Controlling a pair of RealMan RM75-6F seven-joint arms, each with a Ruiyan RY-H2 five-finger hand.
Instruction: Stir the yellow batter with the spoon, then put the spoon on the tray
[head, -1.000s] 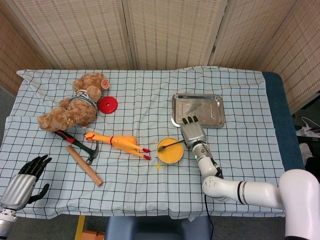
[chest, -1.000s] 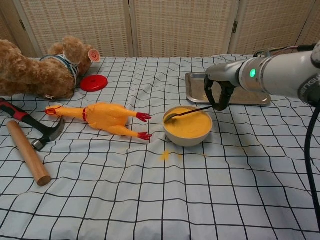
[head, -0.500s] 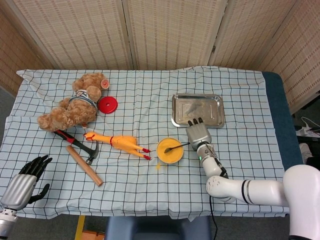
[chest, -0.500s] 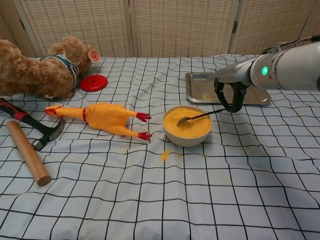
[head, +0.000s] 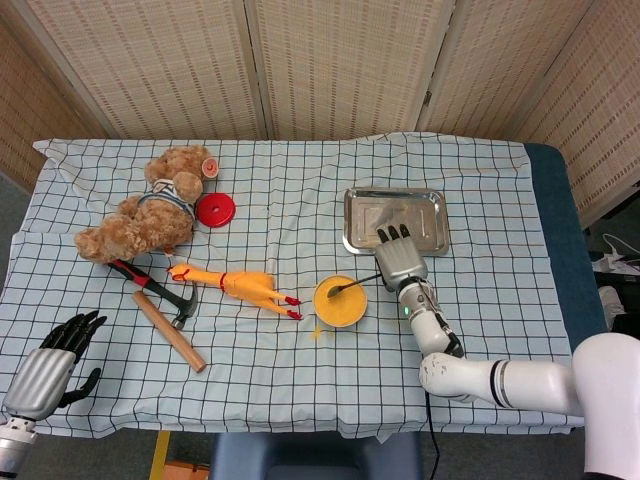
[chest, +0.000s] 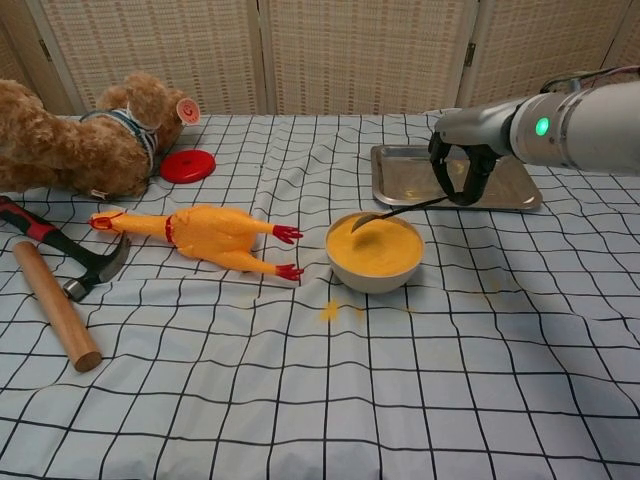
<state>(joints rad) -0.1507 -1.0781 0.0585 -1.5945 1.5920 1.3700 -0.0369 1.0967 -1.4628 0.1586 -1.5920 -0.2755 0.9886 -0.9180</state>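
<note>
A white bowl (chest: 375, 253) (head: 340, 301) of yellow batter sits mid-table. My right hand (head: 400, 259) (chest: 462, 170) grips the dark handle of the spoon (chest: 398, 211) (head: 353, 284). The spoon's head hangs just above the batter at the bowl's far side, lifted clear in the chest view. Behind the bowl lies the steel tray (head: 395, 220) (chest: 400, 172), with nothing on it. My left hand (head: 52, 362) hangs open off the table's near left corner, holding nothing.
A rubber chicken (chest: 212, 234) lies left of the bowl, with batter drops (chest: 330, 311) on the cloth in front. A hammer (chest: 58, 277), a teddy bear (chest: 80, 140) and a red lid (chest: 187, 165) occupy the left side.
My right hand has moved right and back toward the tray, lifting the spoon's head up out of the batter. The left hand stays put.
</note>
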